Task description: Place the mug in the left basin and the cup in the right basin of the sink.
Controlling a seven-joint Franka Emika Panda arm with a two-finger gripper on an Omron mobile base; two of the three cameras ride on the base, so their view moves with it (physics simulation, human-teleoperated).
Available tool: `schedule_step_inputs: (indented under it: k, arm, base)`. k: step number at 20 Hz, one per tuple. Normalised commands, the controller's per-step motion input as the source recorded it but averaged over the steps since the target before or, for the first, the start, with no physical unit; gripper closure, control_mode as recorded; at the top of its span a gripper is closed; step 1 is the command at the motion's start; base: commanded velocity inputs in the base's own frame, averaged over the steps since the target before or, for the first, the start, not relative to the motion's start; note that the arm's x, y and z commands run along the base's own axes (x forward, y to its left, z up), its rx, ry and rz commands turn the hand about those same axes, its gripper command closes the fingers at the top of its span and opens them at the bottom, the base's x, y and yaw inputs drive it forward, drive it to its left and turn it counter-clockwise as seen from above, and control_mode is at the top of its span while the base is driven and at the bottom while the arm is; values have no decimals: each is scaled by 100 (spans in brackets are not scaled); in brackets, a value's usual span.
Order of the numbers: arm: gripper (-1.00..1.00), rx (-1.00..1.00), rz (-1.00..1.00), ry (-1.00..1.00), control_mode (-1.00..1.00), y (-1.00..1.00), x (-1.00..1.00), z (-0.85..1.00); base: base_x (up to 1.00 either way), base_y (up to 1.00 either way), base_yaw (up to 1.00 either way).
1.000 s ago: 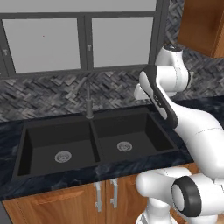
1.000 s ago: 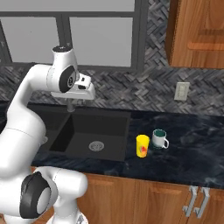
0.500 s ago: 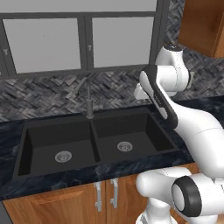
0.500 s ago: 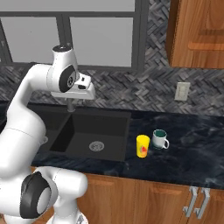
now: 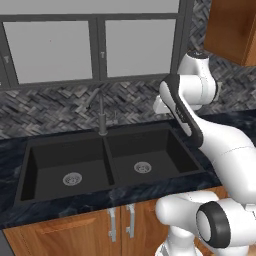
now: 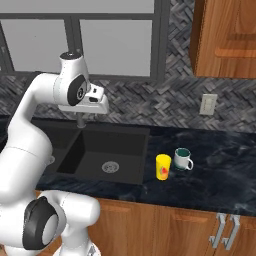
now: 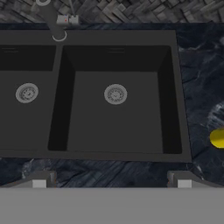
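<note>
- The cabinet doors [image 6: 190,230] are sitting nearest, under the dark counter [image 6: 225,175].
- The cup [image 6: 163,166] is standing on the counter just right of the sink [image 5: 107,192] edge, with the mug [image 6: 183,159] close beside it on the right, slightly further back, handle pointing right; the two are not touching.
- The counter strip in front of the sink is lying bare.
- The left basin [image 5: 50,172] and right basin [image 5: 160,160] are lying split by the centre divider.
- The gripper [image 7: 111,180] is hanging high above the right basin, its fingers spread wide and holding nothing.
- The faucet [image 5: 101,114] is rising behind the divider, before the tiled wall [image 5: 45,107] and window [image 5: 95,42].
</note>
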Motion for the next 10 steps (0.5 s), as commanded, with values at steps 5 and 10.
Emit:
schedule_step_inputs:
  k: [5,10]
  arm:
    - [-100,0,0,0,-100,0,0,0]
    - [-100,0,0,3,-100,0,0,-2]
  base:
    - [0,0,0]
    - [0,0,0]
